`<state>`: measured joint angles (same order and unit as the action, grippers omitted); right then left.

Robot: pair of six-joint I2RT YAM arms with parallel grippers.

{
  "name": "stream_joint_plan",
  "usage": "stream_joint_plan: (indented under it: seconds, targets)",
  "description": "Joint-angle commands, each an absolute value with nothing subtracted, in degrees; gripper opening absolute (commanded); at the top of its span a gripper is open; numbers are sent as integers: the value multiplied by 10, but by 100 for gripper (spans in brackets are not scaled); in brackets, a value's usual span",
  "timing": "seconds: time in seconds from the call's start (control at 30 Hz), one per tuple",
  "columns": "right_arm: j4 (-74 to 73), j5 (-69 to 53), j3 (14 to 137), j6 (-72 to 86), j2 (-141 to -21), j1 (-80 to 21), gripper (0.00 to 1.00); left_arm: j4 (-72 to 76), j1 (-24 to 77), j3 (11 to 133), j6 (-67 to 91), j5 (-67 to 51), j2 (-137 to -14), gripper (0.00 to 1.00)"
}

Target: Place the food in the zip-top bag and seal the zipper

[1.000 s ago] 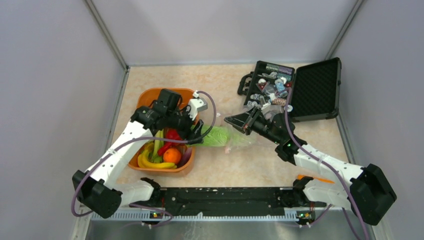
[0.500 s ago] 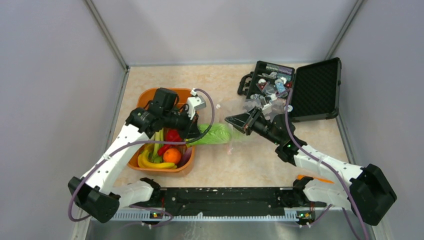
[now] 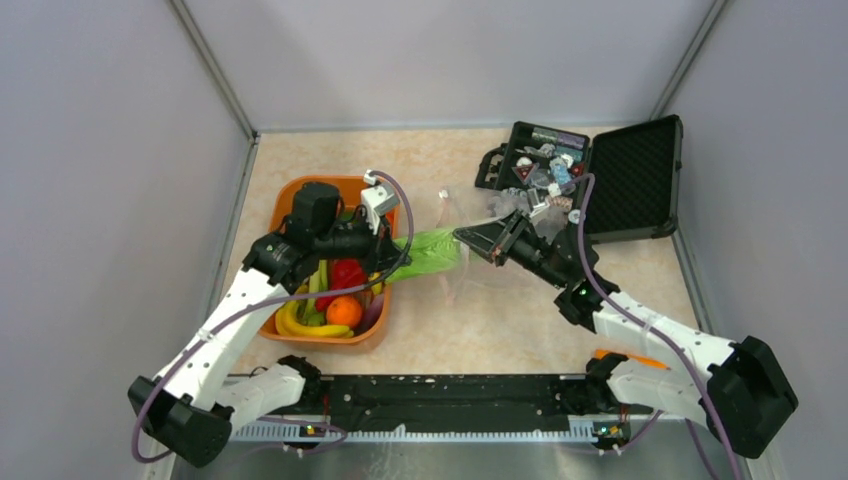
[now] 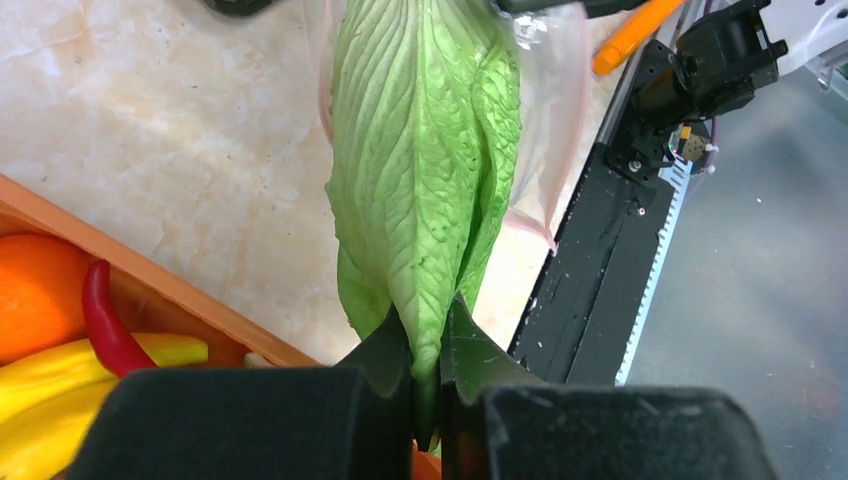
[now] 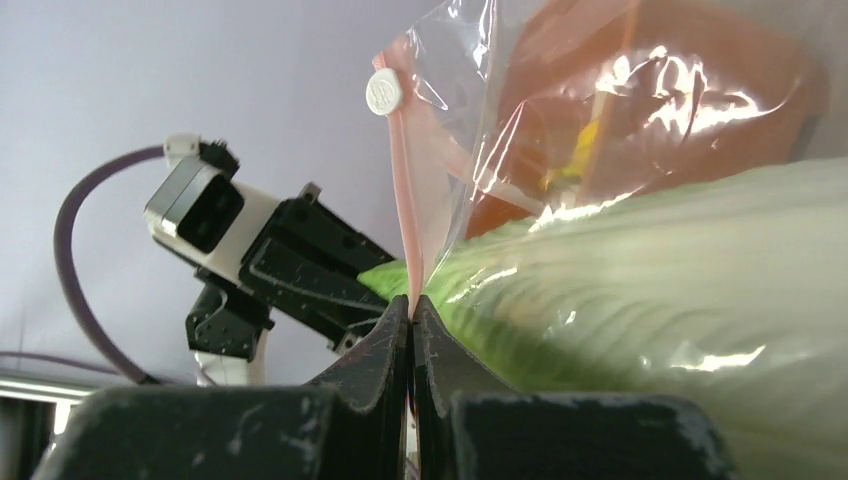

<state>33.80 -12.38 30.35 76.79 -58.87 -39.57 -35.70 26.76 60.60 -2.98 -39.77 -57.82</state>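
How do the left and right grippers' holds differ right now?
Left gripper pinches the green lettuce by its leafy end; right gripper pinches the pink zipper of the zip-top bag. Left holds food; right holds thin plastic. Both are shut.

Counter (image 3: 500, 330) open near-side of bag (image 5: 560, 90) and at far-left corner. Orange tub (image 3: 335, 340) blocks left; black case (image 3: 635, 190) blocks far right.
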Motion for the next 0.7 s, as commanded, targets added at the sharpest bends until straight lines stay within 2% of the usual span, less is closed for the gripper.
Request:
stream_joint_plan:
  seconds: [0.0,0.37,0.5,0.67]
  targets:
    - [345,-172,356,739,-589,-389,0,-282,266,622,-13,-439,-614,0]
    - [394,-231,377,753,-628,-390,0,-264,282,660,-2,-460,-661,0]
    - [461,-244,365,785,-649,-390,0,-253,306,667,18,-466,-683,0]
    - [493,-251,367,797,-656,-389,0,-335,318,694,-21,-377,-716,0]
